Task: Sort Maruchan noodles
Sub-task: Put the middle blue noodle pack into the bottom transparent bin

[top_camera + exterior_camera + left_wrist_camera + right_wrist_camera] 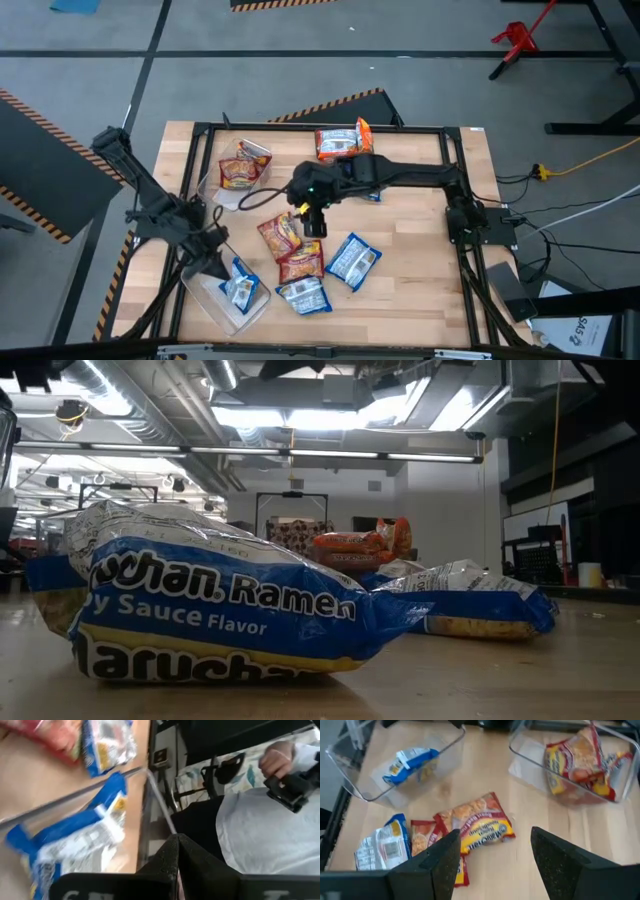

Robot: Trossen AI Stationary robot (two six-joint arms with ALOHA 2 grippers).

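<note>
Two clear bins sit on the table's left side. The near bin [222, 298] has one blue packet [240, 287] inside, and the left gripper [213, 262] hangs just over it with its fingers shut together and nothing in them. The far bin [225, 178] has red packets [240, 172]. In the middle, the right gripper [314, 224] hovers over a loose red packet [477, 827], fingers apart and empty. More packets lie near it and at the table's far edge. The step looks like picking up that red packet. Next the right gripper should go down, pinch it, and carry it to the far bin.
</note>
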